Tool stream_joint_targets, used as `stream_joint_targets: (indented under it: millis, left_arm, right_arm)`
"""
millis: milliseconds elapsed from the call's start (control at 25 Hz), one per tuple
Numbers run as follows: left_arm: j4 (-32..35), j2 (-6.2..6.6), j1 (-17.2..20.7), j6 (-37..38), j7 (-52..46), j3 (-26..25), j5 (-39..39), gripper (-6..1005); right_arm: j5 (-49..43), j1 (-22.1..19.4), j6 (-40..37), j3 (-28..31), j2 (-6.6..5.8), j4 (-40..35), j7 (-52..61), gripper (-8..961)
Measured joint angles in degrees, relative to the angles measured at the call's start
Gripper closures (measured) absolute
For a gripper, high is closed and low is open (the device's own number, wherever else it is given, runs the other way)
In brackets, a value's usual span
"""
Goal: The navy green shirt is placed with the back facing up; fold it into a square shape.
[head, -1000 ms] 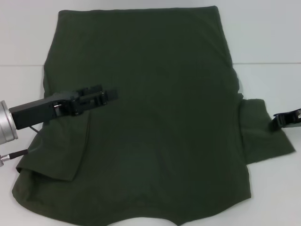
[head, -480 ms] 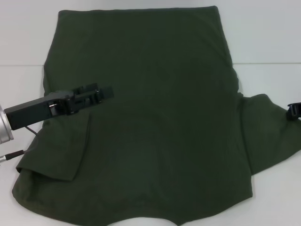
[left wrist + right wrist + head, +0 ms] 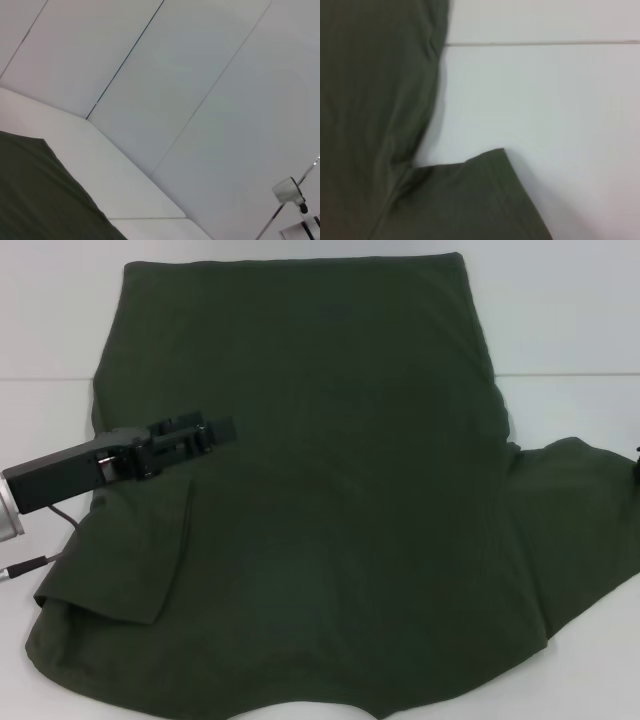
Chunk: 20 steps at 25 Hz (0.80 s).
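Navy green shirt (image 3: 330,490) lies plain side up on the white table (image 3: 570,330), its long axis running away from the robot, collar end nearest. Since the earlier frames, the right sleeve (image 3: 575,525) has spread flat outward and the right gripper still holds it, only a dark sliver showing at the frame edge. The left gripper (image 3: 205,433) has drawn back slightly over the folded-in left sleeve (image 3: 130,560); whether its fingers are apart or together cannot be told.
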Motion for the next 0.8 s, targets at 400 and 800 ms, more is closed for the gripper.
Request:
stream_joint_targets:
  millis: [400, 800]
  left_arm:
    - [0.0, 0.08, 0.22, 0.12, -0.17, -0.08, -1.52, 186]
    - [0.0, 0.09, 0.13, -0.83, -0.17, -0.1, -3.17, 187]
  right_arm:
    - [7.11, 0.55, -13.93, 2.07, -0.64, -8.02, -0.6, 884]
    - [10.79, 7.44, -12.18, -3.42, 1.72, -1.83, -0.65, 869]
